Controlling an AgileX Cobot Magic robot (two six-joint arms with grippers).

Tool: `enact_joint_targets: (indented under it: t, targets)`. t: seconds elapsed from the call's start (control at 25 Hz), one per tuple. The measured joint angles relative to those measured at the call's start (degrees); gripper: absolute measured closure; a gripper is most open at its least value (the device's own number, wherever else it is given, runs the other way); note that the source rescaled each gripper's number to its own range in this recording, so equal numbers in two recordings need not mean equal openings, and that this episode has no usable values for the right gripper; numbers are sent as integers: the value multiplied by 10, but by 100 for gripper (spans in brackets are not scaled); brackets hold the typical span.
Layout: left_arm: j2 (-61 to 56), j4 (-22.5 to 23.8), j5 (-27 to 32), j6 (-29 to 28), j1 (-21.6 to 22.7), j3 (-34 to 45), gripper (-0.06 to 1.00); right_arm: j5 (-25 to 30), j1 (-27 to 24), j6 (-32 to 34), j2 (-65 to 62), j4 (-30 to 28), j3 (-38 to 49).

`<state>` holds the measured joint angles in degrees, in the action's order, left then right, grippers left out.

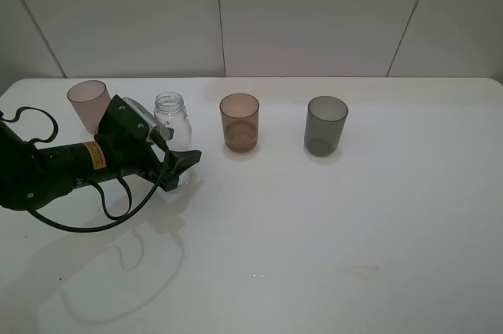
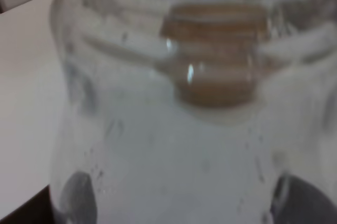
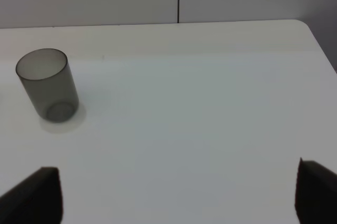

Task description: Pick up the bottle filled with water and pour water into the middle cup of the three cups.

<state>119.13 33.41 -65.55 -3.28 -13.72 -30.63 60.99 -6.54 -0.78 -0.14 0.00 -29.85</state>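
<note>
The clear bottle (image 1: 170, 114) stands on the white table between the pinkish-mauve cup (image 1: 86, 102) and the middle amber cup (image 1: 239, 123). My left gripper (image 1: 179, 148) is closed around the bottle's body, one finger behind it and one in front. In the left wrist view the bottle (image 2: 174, 155) fills the frame, dark fingertips (image 2: 79, 203) sit at its sides, and the amber cup (image 2: 216, 50) shows through it. The dark grey cup (image 1: 325, 126) stands to the right. My right gripper (image 3: 179, 192) is open and empty, out of the high view.
The white table (image 1: 314, 232) ends at a pale panelled wall behind the cups. The grey cup (image 3: 47, 84) shows in the right wrist view, well away from the right fingers. A black cable (image 1: 102, 220) loops under the left arm.
</note>
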Motion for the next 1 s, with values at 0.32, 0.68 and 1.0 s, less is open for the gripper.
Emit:
enact_joint_targets:
  t: [0.32, 0.68, 1.0]
  targets:
    - [-4, 0, -21, 1, 0, 0, 24, 0, 0, 0, 0, 0, 0]
    - [-122, 0, -4, -12, 0, 2, 24, 0, 0, 0, 0, 0, 0]
    - [-298, 0, 97, -109, 0, 3, 24, 0, 0, 0, 0, 0, 0]
